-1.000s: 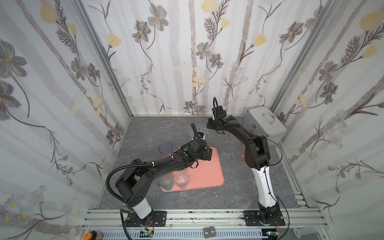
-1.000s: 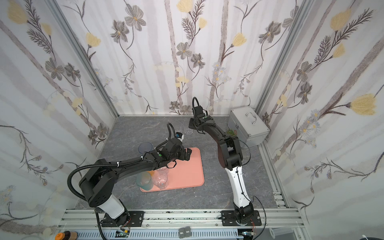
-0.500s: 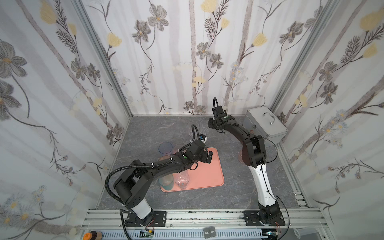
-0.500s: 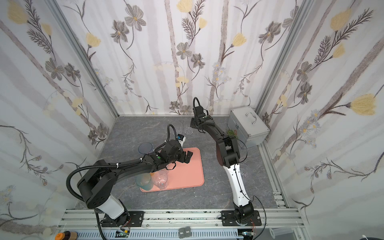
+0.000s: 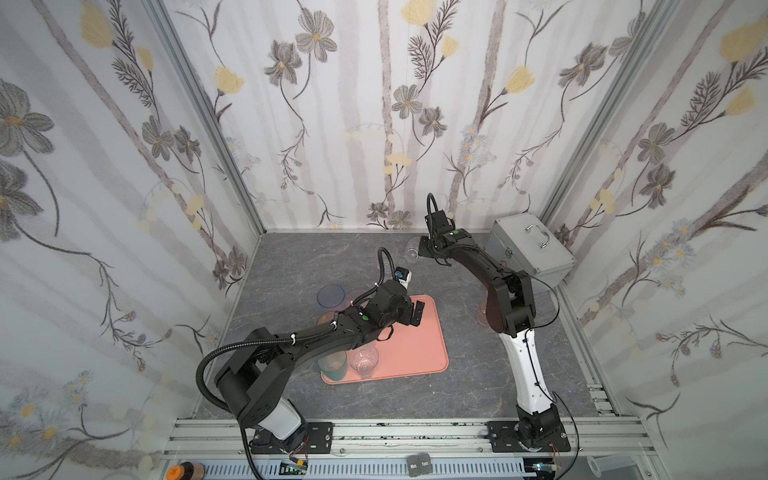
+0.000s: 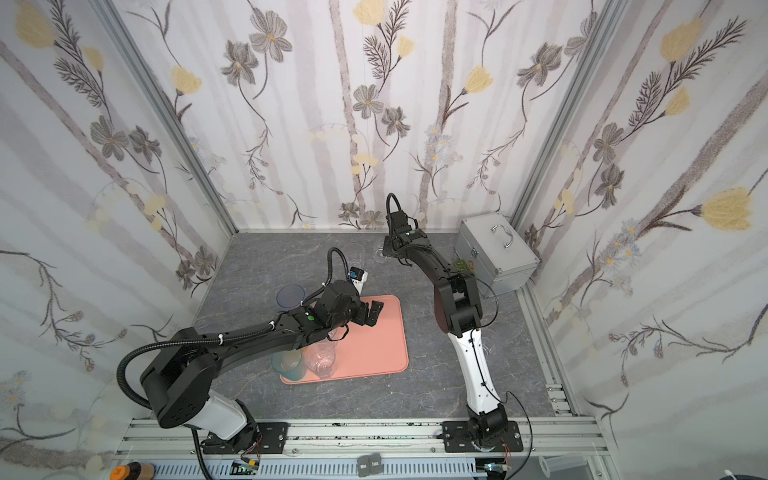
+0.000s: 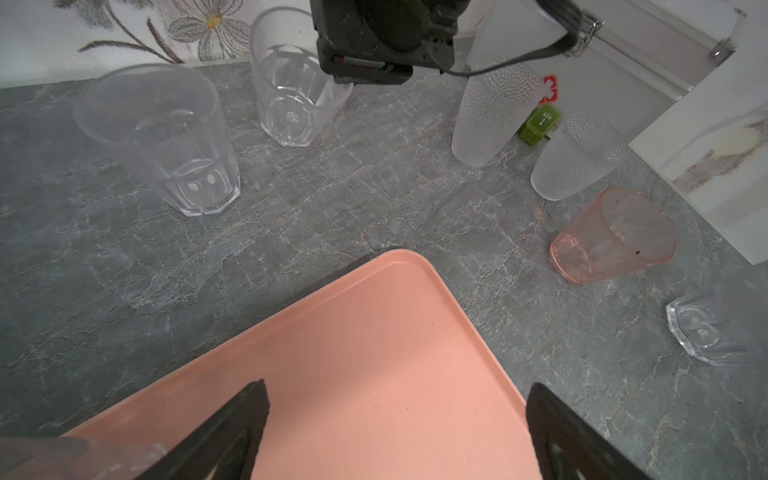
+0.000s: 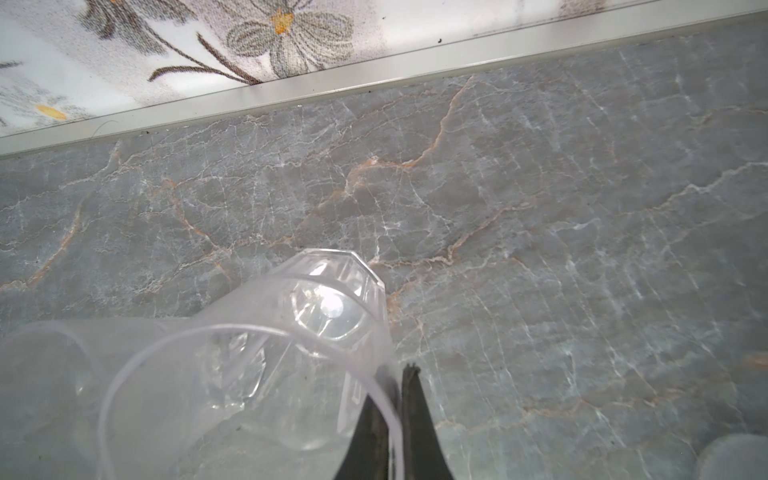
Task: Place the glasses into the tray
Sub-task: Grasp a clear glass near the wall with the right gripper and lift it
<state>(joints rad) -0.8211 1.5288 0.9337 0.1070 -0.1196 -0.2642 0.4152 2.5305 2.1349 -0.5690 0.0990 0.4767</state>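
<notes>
The right fingers [image 8: 415,436] are pressed onto the thin wall of a clear faceted glass [image 8: 316,316], one inside the rim and one outside. A second ago they stood half spread, so this grip has only just closed. In the left wrist view the base of that glass seems to rest on the bench [image 7: 374,187], close to the back wall, with a larger clear glass [image 7: 166,137] just beside it. My reading is that the pick is made and the lift is not yet begun. A pinch on one wall may let the glass swing once it leaves the bench.

The left fingers [image 7: 232,428] are spread wide with nothing between them. They hover above the far part of the tray [image 7: 353,332], much where they were a second ago.

In a top view the near end of the tray holds a teal glass [image 5: 332,365] and a small clear glass [image 5: 365,361]; the left arm hides what else may stand there. A blue glass [image 5: 331,295] stands just beside the tray's far left corner. Toward the metal case [image 7: 623,62], two frosted glasses [image 7: 490,112] and a pink glass [image 7: 615,237] wait on the bench. Most of the task looks undone, and the bare stretch of tray has room for the gripped glass.
</notes>
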